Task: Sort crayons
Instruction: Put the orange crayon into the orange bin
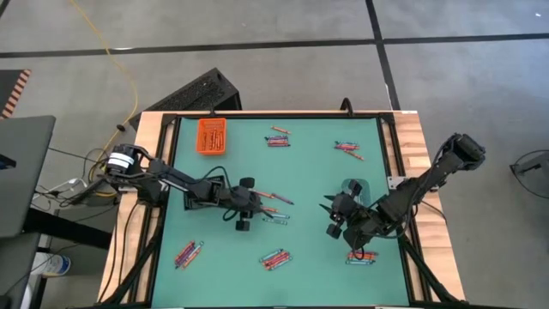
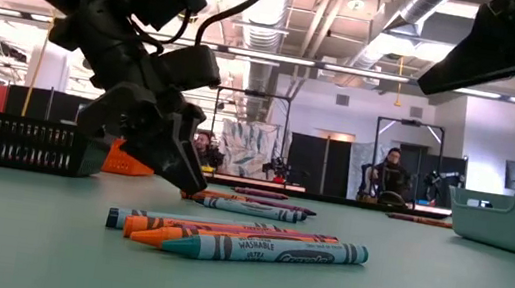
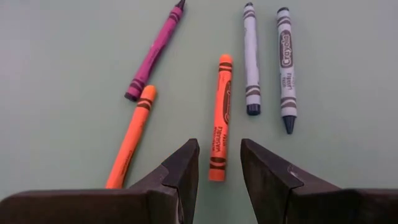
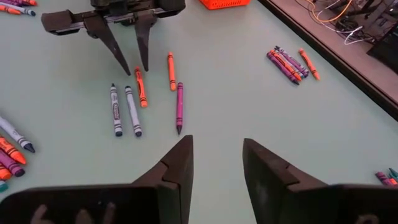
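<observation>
While high view is blurring detail, left wrist view is showing left gripper (image 3: 219, 168) hanging released, fingertips straddling end of orange crayon (image 3: 219, 115) on green mat (image 3: 56, 74). Right gripper (image 4: 217, 165) is waiting unclenched, holding nothing; crayons (image 1: 276, 258) are lying scattered in clusters.

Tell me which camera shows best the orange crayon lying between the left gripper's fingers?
The left wrist view: the orange crayon fills the middle, its end between the open left gripper. The right wrist view shows it small, from across the table. The high view gives only a speck; in the low view I cannot pick it out.
</observation>
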You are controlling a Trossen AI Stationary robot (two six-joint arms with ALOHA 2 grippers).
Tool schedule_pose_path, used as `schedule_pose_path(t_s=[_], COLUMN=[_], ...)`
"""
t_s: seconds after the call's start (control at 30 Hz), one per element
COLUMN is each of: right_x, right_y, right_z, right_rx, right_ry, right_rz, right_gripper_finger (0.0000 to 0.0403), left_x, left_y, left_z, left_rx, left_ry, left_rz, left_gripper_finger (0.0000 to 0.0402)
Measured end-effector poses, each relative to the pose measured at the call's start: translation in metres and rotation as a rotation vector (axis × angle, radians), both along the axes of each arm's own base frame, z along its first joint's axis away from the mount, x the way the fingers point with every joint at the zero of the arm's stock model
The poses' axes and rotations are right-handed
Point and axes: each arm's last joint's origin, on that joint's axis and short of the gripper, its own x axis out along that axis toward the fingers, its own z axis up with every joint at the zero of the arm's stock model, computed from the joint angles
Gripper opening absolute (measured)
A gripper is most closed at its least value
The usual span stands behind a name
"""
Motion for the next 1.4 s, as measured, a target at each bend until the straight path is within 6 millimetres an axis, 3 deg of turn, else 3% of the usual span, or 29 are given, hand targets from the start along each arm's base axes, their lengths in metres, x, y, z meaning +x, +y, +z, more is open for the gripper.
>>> schedule_pose_path(t_s=[1.13,1.4], right_x=[0.000,0.000], right_y=[0.000,0.000], right_z=[0.000,0.000], right_rx=[0.000,0.000], right_ry=[0.000,0.000], right_rz=[0.001,0.000], right_gripper_finger=[0.0132,0.0132], left_x=[-0.004,-0.004], left_y=[0.011,0.011], left_z=[-0.005,-0.006], left_rx=[-0.078,-0.076], left_ry=[0.078,0.086], left_rz=[0.021,0.022], left_gripper_finger=[0.0109,0.0053])
